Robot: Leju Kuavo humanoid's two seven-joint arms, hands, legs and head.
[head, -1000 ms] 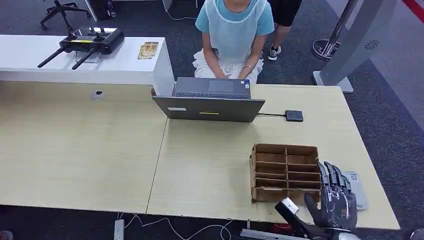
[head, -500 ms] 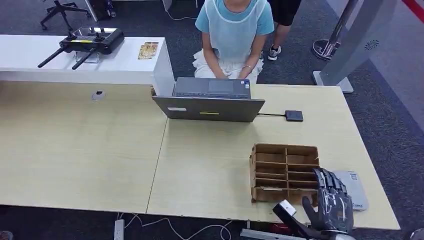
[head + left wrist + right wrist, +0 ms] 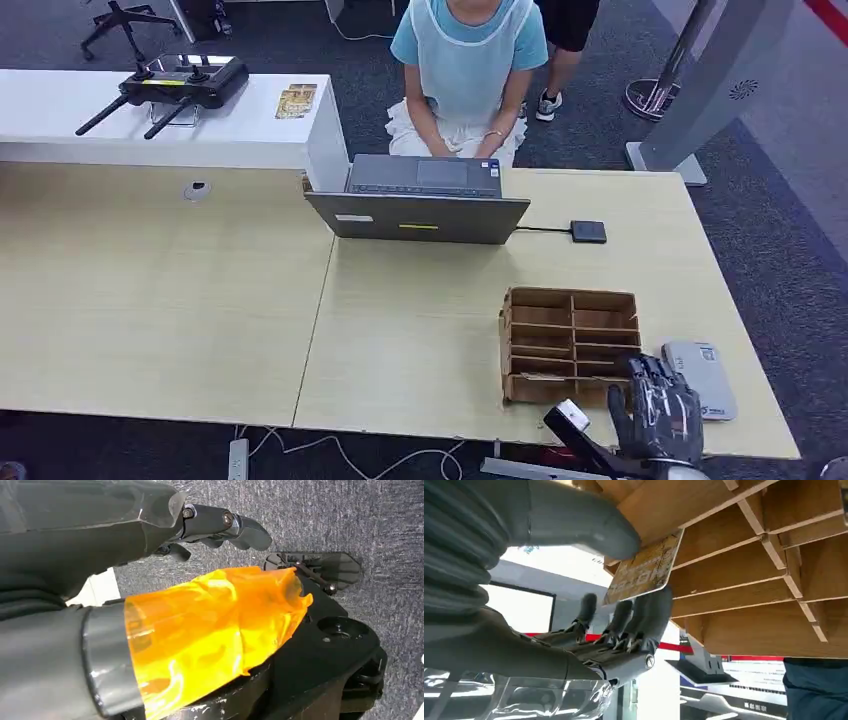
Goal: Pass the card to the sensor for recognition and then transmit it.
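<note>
My right hand hovers at the table's near right edge, just in front of the wooden compartment box. In the right wrist view it pinches a yellowish printed card between the thumb and the dark fingers, close against the box's dividers. A small black square sensor lies further back on the table, wired to the laptop. My left hand hangs over grey carpet with loosely bent fingers and nothing in it.
A person sits behind the laptop. A flat grey device lies right of the box. A white counter at the back left carries a black controller. The left half of the wooden table is bare.
My right hand has come down a little and partly closed its fingers, uncovering the flat grey device. Nothing else has moved.
</note>
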